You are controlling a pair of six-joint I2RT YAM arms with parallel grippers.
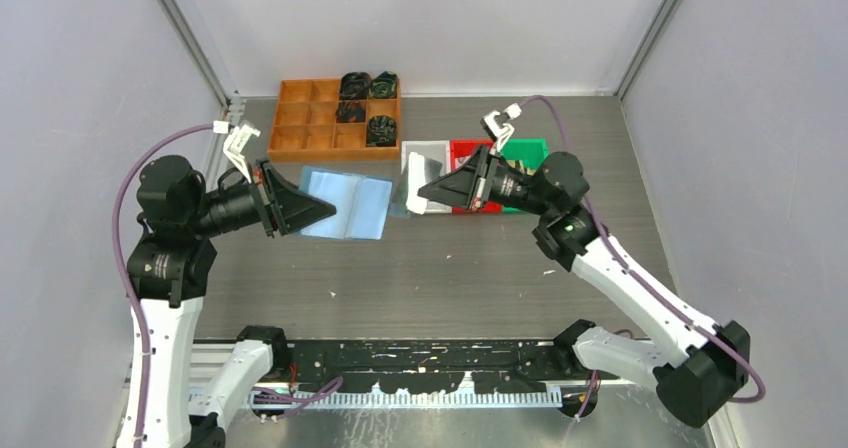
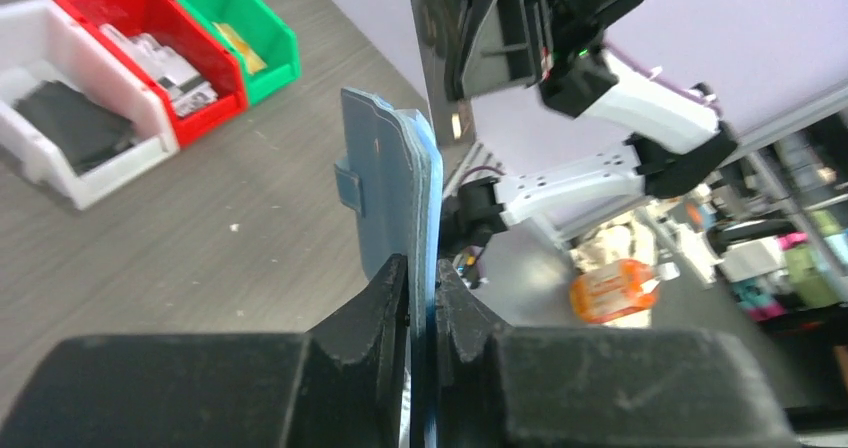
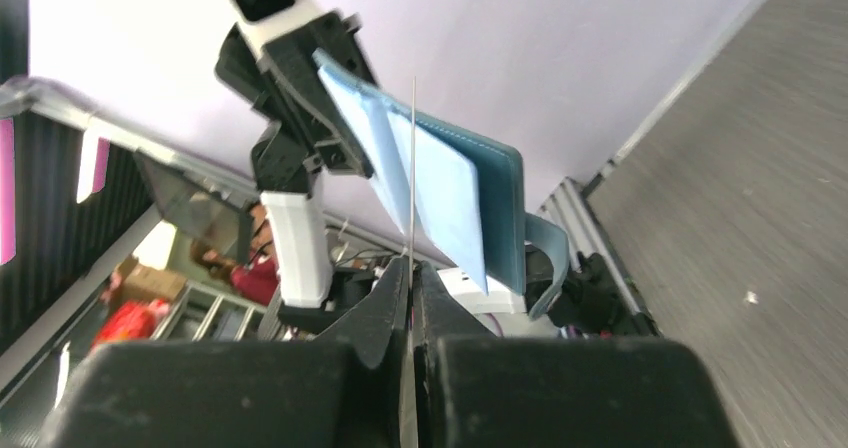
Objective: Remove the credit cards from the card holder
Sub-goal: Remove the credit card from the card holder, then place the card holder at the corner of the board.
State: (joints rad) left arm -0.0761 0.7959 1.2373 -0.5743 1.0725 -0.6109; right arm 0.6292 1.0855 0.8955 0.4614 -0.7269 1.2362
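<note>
The light blue card holder (image 1: 345, 206) hangs open above the table, clamped at its left edge by my left gripper (image 1: 320, 208). In the left wrist view the holder (image 2: 400, 168) stands edge-on between the shut fingers of that gripper (image 2: 422, 273). My right gripper (image 1: 425, 193) is shut on a dark grey credit card (image 1: 399, 199) just at the holder's right edge; I cannot tell whether they touch. The right wrist view shows the card (image 3: 412, 168) edge-on in that gripper (image 3: 410, 268), in front of the holder (image 3: 450, 198). The pale card is hidden.
An orange compartment tray (image 1: 300, 118) with dark items in some cells stands at the back left. A white bin (image 1: 425, 151), a red bin (image 1: 468, 148) and a green bin (image 1: 530, 148) stand in a row behind the right gripper. Grey walls close in the table.
</note>
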